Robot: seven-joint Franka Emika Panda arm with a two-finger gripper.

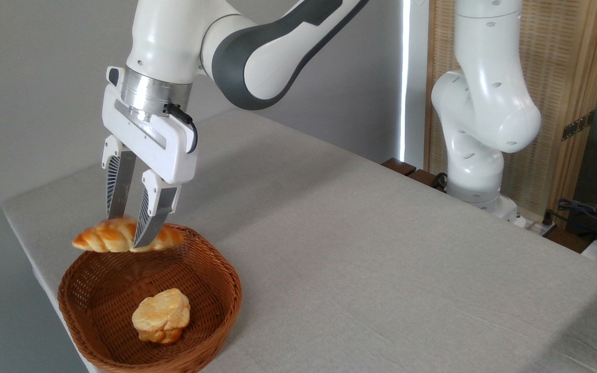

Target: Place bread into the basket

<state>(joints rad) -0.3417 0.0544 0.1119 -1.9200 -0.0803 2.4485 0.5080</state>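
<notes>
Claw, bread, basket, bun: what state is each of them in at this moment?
Claw: opening to release the braided loaf, pointing down.
Braided loaf: let go in the air, starting to fall, roughly level, over the basket's far rim.
Basket: upright on the table, holding only the bun.
Bun: lying inside the basket, apart from the loaf.
Table: covered by a grey cloth.
</notes>
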